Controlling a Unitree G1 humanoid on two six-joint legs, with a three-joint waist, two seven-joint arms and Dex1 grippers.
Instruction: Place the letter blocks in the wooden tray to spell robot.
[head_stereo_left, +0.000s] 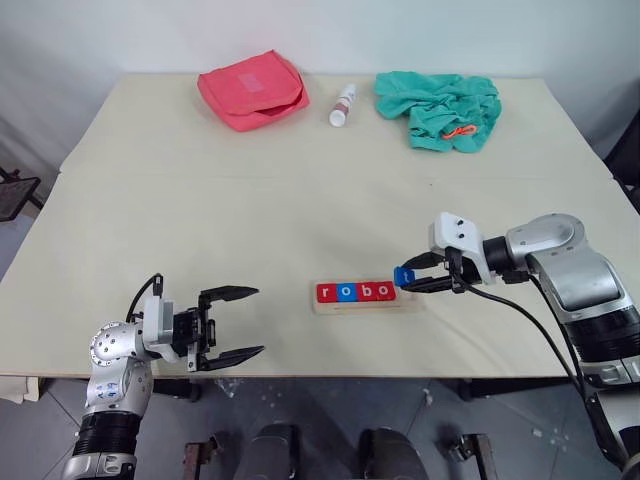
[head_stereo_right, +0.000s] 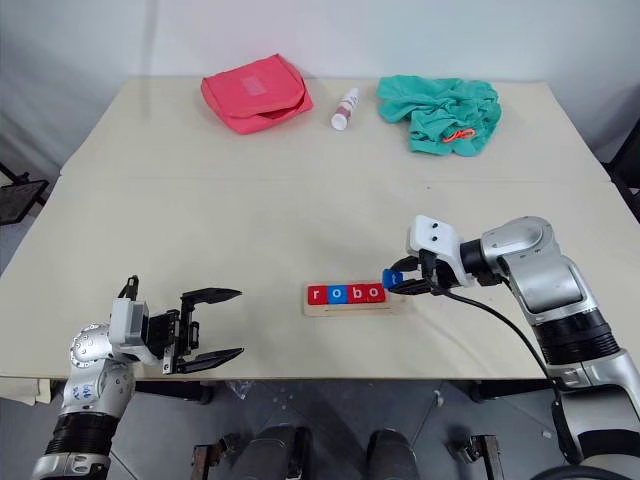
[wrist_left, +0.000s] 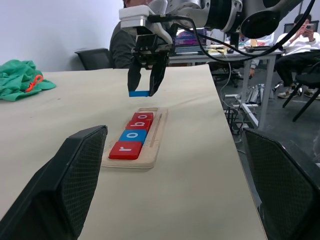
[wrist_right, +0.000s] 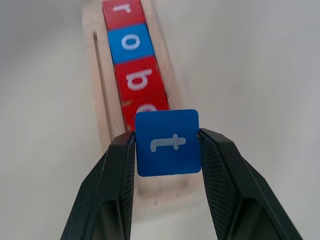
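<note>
Between the right gripper's (head_stereo_left: 420, 278) fingers sits the blue t block (head_stereo_left: 404, 276), pinched by two opposite edges and hanging just off the free end of the wooden tray (head_stereo_left: 366, 305), where r, o, b and o already lie in a row. Off to the left, the left gripper (head_stereo_left: 228, 324) hovers with its fingers spread wide, holding nothing.

From the left wrist view, the block (wrist_left: 139, 93) hangs level below the fingertips, clear of the tray (wrist_left: 150, 150) and above the last bare slot.

From the right wrist view, the t (wrist_right: 168, 142) faces the camera, squeezed flat between both pads, with the tray's empty end (wrist_right: 165, 187) directly beneath.

It looks light, stiff and smooth-faced (likely to twist if gripped by a corner), so the edge-to-edge hold seems right; a low release should keep it from bouncing out.
</note>
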